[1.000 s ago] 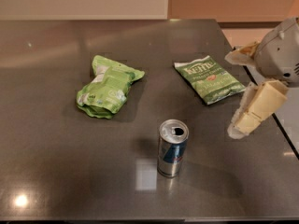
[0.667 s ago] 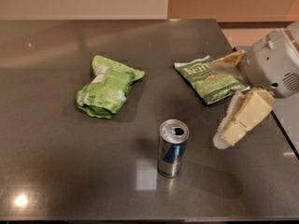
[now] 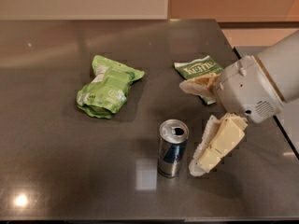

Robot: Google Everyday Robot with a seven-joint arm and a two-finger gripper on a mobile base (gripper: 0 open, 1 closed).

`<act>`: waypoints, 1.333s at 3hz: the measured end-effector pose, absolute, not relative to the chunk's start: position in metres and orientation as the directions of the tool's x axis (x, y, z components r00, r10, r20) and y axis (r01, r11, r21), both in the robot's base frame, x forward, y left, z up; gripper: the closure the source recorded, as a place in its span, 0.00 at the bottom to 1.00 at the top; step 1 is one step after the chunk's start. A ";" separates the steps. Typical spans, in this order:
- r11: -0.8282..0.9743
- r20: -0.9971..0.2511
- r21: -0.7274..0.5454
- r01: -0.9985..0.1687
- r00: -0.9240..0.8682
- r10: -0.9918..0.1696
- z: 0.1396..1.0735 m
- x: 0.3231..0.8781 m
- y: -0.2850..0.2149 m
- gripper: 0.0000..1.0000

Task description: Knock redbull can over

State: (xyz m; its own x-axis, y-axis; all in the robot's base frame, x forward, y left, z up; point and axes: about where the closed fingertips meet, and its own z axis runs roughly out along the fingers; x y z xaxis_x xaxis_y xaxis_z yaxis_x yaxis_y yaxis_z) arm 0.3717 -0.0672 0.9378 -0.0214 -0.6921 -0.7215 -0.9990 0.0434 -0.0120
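Gripper (image 3: 189, 125) released, fingers (image 3: 219, 141) spread, holding nothing; I see it just R of upright redbull can (image 3: 173, 149) on surface (image 3: 56, 171).

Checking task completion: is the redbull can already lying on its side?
No, the redbull can stands upright on the table, with the gripper close beside it, jaws open.

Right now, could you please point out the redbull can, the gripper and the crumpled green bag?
redbull can (image 3: 172, 154): camera view, its side wall.
gripper (image 3: 190, 126): camera view, between its fingers, right of the can.
crumpled green bag (image 3: 106, 91): camera view, its middle.
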 end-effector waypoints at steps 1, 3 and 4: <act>0.019 -0.740 -0.021 -1.000 0.003 -0.672 0.925 0.361 -0.054 0.00; 0.004 -0.766 -0.029 -1.000 0.020 -0.642 0.906 0.354 -0.036 0.15; 0.016 -0.774 -0.029 -0.999 0.012 -0.633 0.903 0.357 -0.035 0.39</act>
State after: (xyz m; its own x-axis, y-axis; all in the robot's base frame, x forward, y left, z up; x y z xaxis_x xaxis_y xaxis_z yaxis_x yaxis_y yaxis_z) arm 0.3574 -0.0350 0.9026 0.0123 -0.6325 -0.7744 -0.9995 0.0159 -0.0289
